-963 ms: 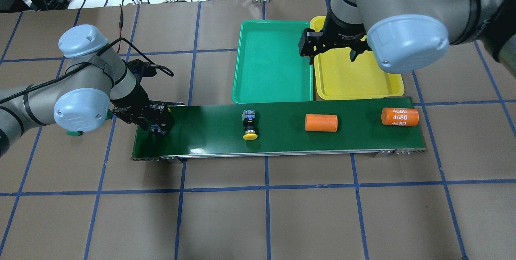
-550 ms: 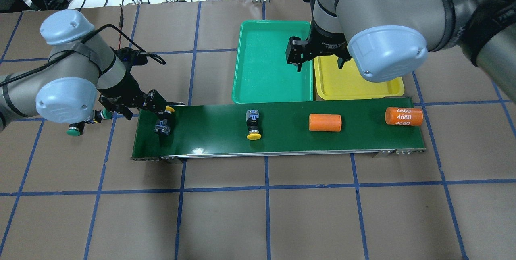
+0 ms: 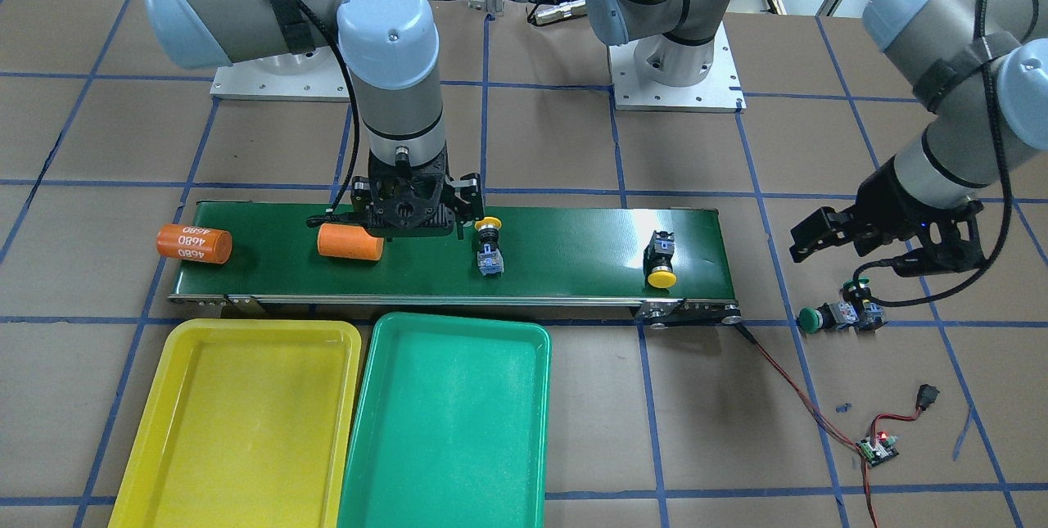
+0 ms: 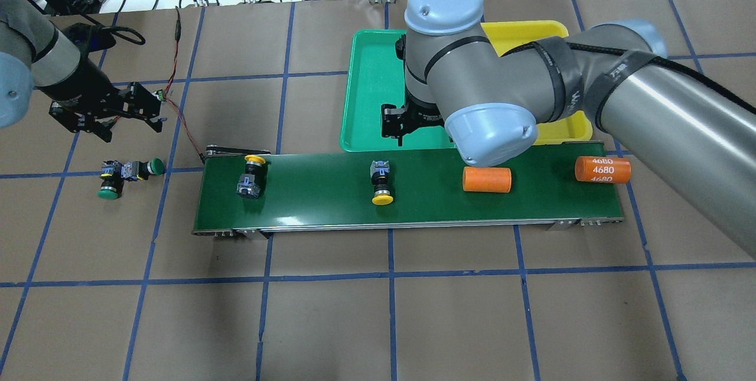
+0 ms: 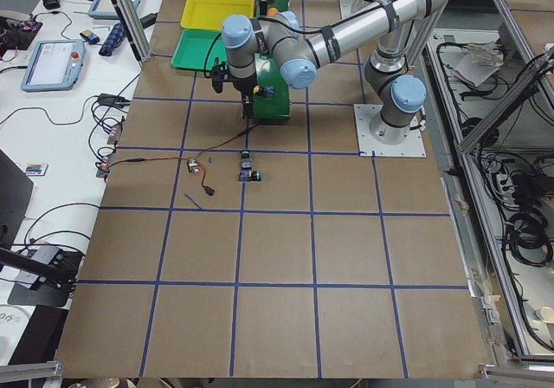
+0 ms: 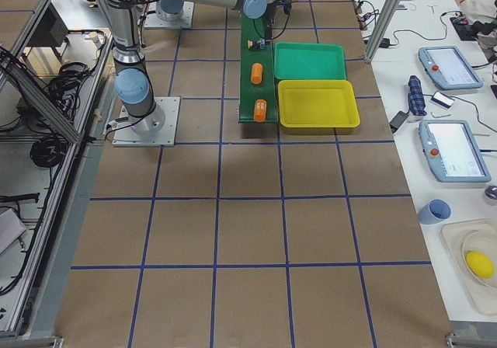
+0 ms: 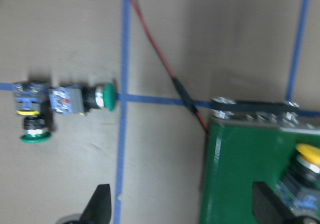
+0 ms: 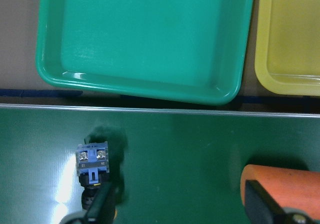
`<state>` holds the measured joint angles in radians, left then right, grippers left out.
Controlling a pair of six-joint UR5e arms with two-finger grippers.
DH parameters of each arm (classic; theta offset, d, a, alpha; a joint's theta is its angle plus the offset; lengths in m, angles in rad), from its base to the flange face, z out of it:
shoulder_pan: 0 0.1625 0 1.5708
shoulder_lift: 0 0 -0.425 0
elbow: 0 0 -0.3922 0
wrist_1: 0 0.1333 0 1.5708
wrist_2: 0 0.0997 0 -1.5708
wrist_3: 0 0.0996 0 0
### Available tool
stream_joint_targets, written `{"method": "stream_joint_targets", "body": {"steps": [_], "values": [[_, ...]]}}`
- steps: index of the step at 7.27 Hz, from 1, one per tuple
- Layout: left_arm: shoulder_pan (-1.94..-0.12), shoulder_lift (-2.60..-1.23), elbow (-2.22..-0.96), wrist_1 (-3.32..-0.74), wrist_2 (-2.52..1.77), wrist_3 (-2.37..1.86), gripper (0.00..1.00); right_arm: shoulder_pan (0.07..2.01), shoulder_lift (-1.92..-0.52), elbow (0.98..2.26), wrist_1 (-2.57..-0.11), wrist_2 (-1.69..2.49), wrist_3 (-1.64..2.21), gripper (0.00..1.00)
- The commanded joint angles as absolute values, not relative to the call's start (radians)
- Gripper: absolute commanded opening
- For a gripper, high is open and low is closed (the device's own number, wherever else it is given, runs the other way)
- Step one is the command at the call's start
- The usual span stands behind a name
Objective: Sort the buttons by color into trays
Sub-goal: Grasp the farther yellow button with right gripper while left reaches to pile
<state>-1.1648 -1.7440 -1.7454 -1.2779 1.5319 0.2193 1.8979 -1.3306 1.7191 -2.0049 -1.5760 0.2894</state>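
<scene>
Two yellow-capped buttons lie on the dark-green belt: one at its left end [image 4: 250, 178] [image 3: 659, 259], one mid-belt [image 4: 381, 183] [image 3: 489, 246] [image 8: 92, 165]. Two green-capped buttons [image 4: 126, 171] [image 3: 839, 316] [image 7: 65, 102] lie together on the table left of the belt. The green tray [image 4: 369, 103] [image 3: 446, 421] and the yellow tray [image 4: 567, 127] [image 3: 237, 421] stand side by side behind the belt, both empty. My left gripper [image 4: 109, 121] [image 7: 182, 206] is open and empty above the table, behind the green buttons. My right gripper [image 4: 401, 127] [image 8: 182, 206] is open and empty over the belt's far edge, by the mid-belt button.
Two orange cylinders lie on the belt [image 4: 307, 204]: one [image 4: 486, 179] right of centre, one marked 4680 [image 4: 602, 169] at the right end. A small circuit board with red wires [image 3: 878, 449] lies beyond the belt's left end.
My left gripper has left the belt's left end and moved back-left, leaving a yellow button lying there. My right gripper has moved from over the yellow tray to the belt's edge. Belt items drifted right.
</scene>
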Motion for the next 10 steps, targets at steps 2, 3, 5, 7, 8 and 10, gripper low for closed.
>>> {"method": "stream_joint_targets", "body": {"steps": [2,3,5,7,8,10], "values": [[-1.124,-1.86,-1.814,-1.108,1.543,-0.14,1.0,1.937,-1.257,1.729,-2.08,-1.569,0.311,0.91],[-1.123,-1.888,-1.853,-1.044,1.545,-0.187,1.0,1.942,-1.231,1.729,-2.101,-1.563,0.31,0.91],[-1.121,-1.936,-1.862,-0.959,1.543,-0.257,1.0,1.942,-1.209,1.729,-2.123,-1.532,0.308,0.9],[-1.073,-1.976,-1.871,-0.888,1.542,-0.259,1.0,1.942,-1.206,1.729,-2.122,-1.535,0.301,0.8],[-1.069,-1.98,-1.871,-0.887,1.542,-0.271,1.0,1.942,-1.198,1.729,-2.12,-1.545,0.298,0.71],[-1.069,-1.99,-1.868,-0.887,1.542,-0.282,1.0,1.941,-1.192,1.73,-2.106,-1.568,0.259,0.29]]}}
